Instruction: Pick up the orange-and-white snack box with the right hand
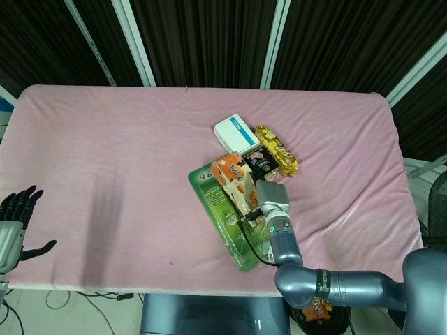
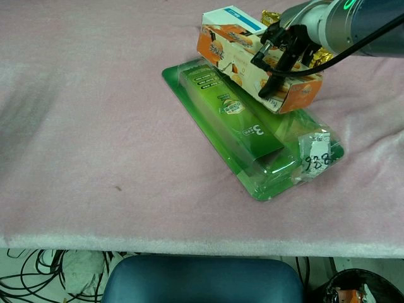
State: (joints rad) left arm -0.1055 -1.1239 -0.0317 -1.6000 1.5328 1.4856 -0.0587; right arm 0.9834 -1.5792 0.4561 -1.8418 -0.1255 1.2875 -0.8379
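**Snack box gripped, barely clear of the clutter**

At far left, off the desk's [image 1: 105, 174] near corner: left hand [image 1: 15, 227], released, fingers spread, holding nothing, well apart from everything else. Broad stretch of bare pink cloth from there to the middle, plenty of open room.

At centre: green blister pack [image 2: 252, 142] lying diagonally on the cloth, its near end close to the front edge of the desk. Over its far end, the orange-and-white snack box [image 2: 249, 53], tilted, grasped by the right hand [image 2: 284, 50], dark fingers [image 2: 268, 85] wrapped across its top and front face. Probably lifted slightly off the green pack, though contact at the lower corner cannot be ruled out from either view.

Just behind: white-and-blue box [image 1: 236, 132], nearly touching the snack box's far end. Further right: gold-wrapped snack [image 1: 276, 149] and a small dark packet [image 1: 257, 162] beside it, both close to the hand.

Risks, as judgement: grip sits toward one end, so the long box could pivot and slip; a dragging corner could tug the green pack toward the front edge; a sideways move to the right could sweep the gold snack. Safest room: straight up, then leftward over bare cloth.
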